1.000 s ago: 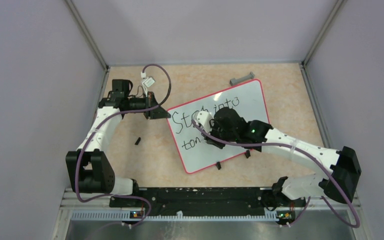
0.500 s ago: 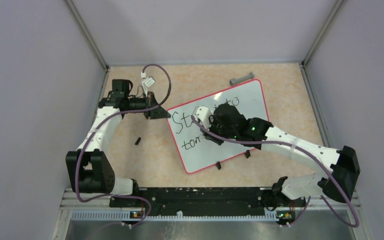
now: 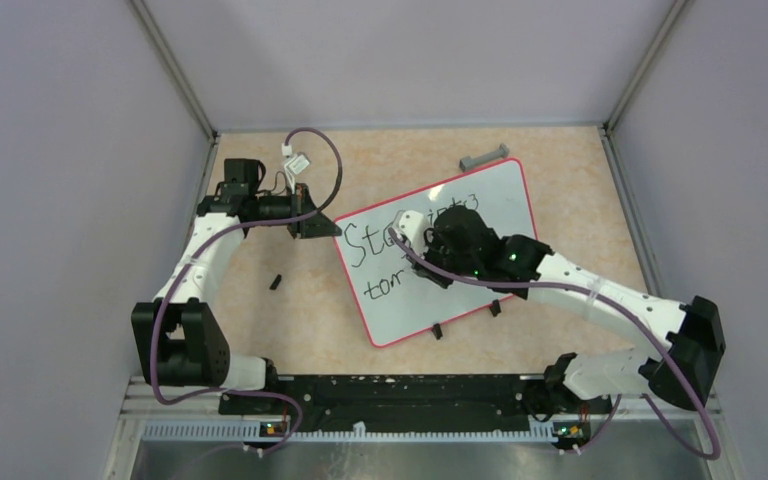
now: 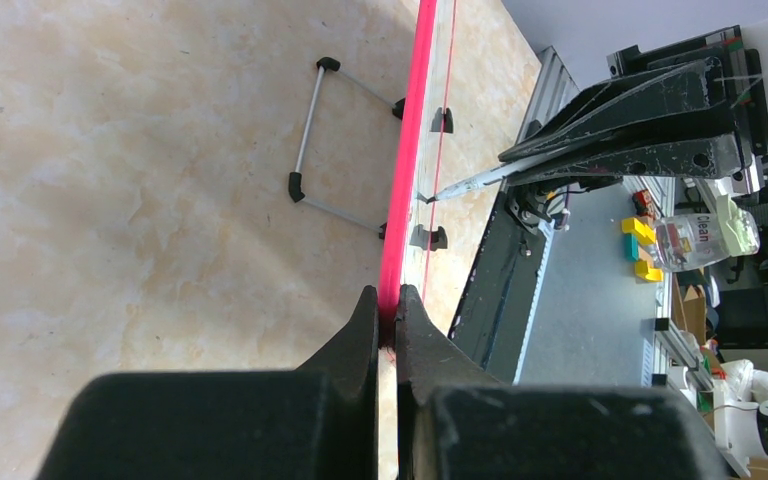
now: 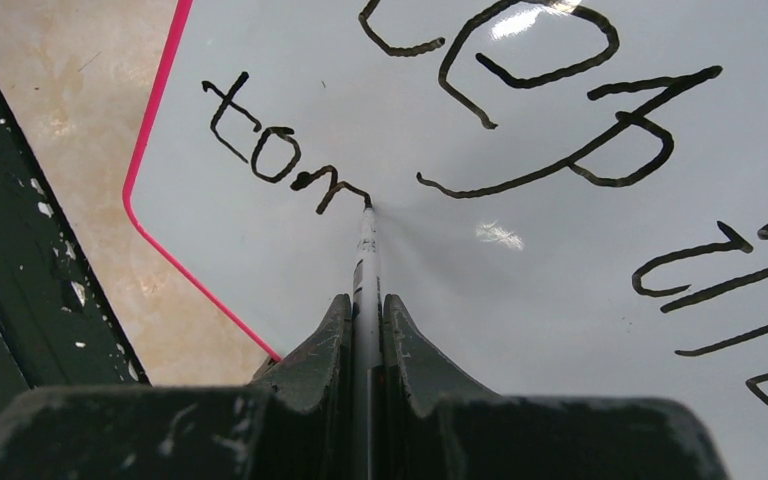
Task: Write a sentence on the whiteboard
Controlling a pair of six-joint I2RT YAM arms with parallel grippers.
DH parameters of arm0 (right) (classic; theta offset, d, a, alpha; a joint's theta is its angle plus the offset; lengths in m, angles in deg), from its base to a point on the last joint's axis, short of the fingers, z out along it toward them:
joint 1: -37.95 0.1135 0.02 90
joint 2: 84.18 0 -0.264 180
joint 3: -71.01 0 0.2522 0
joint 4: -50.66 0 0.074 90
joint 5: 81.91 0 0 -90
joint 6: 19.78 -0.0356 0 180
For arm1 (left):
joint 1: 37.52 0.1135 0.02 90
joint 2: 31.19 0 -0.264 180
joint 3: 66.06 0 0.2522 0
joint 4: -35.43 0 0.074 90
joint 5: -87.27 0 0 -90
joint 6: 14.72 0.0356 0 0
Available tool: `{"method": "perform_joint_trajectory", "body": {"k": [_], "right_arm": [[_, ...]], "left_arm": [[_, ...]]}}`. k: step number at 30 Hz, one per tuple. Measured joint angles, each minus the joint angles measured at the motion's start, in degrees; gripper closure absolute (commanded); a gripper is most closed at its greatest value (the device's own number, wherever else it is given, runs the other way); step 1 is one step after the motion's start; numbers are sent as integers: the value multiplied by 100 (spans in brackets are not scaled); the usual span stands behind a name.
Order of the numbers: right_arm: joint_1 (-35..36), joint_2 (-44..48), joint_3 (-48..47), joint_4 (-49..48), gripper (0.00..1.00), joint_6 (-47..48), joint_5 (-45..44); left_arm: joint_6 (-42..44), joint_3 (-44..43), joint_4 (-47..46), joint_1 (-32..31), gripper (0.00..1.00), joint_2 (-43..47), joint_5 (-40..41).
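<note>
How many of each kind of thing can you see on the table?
Whiteboard: 1
Marker: 1
Black clips: 2
Grey bar: 1
Small black piece: 1
Wire frame: 1
Total: 7

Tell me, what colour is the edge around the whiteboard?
Bright pink-red. The edge of the whiteboard shows best in the left wrist view.

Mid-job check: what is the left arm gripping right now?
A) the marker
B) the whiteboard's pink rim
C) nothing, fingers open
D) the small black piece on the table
B: the left wrist view shows the left gripper shut on the pink rim of the whiteboard; the marker is in the right gripper.
</note>
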Motion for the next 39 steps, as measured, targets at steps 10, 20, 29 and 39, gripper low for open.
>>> {"method": "perform_joint_trajectory", "body": {"k": [10, 20, 29, 39], "right_arm": [[0, 46, 216, 70, 100, 85, 258], [28, 109, 280, 293, 100, 162, 442], [-188, 391, 227, 380, 100, 74, 509], [-190, 361, 227, 280, 100, -31, 219]], "left_arm": [[0, 0, 4, 0, 100, 0, 2], [-2, 0, 7, 0, 100, 0, -4], [-4, 0, 7, 0, 100, 0, -9], [-4, 0, 7, 0, 100, 0, -22]]}}
